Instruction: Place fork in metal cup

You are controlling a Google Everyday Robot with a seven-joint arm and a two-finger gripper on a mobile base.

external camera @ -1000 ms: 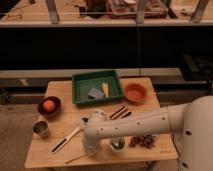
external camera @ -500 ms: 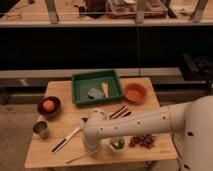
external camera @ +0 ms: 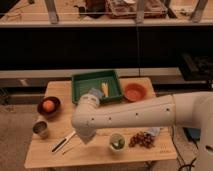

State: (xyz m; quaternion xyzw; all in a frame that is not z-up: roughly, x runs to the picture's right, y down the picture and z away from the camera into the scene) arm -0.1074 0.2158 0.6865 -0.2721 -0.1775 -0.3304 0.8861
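Observation:
The metal cup stands upright near the table's left front corner, dull grey with a dark inside. A thin pale utensil that looks like the fork is held in my gripper above the wood, right of the cup and just in front of a longer black-handled utensil. My gripper points down at the end of the big white arm, just right of the black-handled utensil and above the table. The arm hides most of the gripper. The thin pale utensil shows in it.
A green tray with a yellow item and a grey item sits at the back centre. An orange bowl is to its right. A dark bowl with an orange is at left. A pale cup with green contents and grapes are at front right.
The arm has shifted a little to the left and now covers the brown sticks in front of the tray. The cup and black-handled utensil have not moved; the thin utensil has been lifted.

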